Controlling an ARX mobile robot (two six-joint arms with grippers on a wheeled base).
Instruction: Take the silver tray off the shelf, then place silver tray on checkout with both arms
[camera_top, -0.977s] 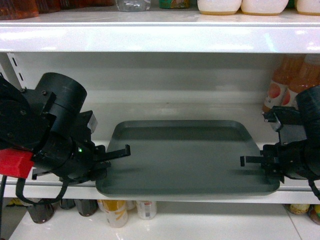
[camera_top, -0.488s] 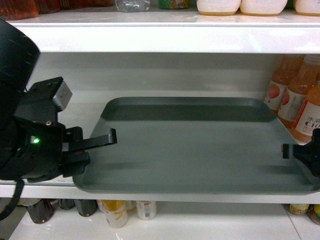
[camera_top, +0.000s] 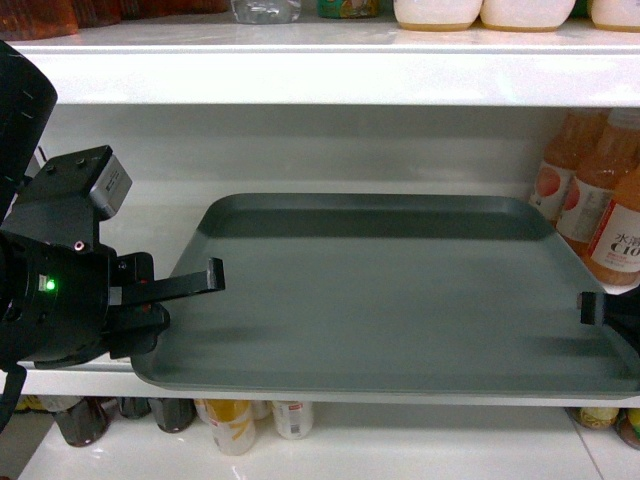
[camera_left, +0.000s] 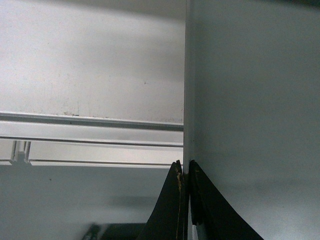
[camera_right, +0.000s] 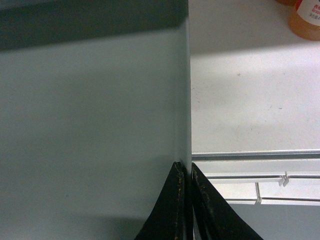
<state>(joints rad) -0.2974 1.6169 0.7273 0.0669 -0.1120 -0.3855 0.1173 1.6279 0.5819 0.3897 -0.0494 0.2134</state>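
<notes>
The silver tray (camera_top: 390, 290) is held up off the shelf, with its front edge out past the front lip of the white shelf (camera_top: 150, 225). My left gripper (camera_top: 205, 285) is shut on its left rim, one black finger lying over the tray floor. At the frame's right edge, my right gripper (camera_top: 590, 308) pinches the right rim. The left wrist view has the left gripper (camera_left: 186, 167) clamped on the thin rim of the tray (camera_left: 255, 100). In the right wrist view the right gripper (camera_right: 189, 170) clamps the tray (camera_right: 95, 115) the same way. The checkout is out of view.
An upper shelf board (camera_top: 320, 75) hangs close above the tray, carrying white tubs (camera_top: 520, 12). Orange drink bottles (camera_top: 600, 200) stand just behind the tray's right corner. Cans and bottles (camera_top: 235, 420) sit on the board below.
The tray has come forward toward the camera with both grippers still on its rims, now overhanging the shelf lip. Both arms have drawn back and outward.
</notes>
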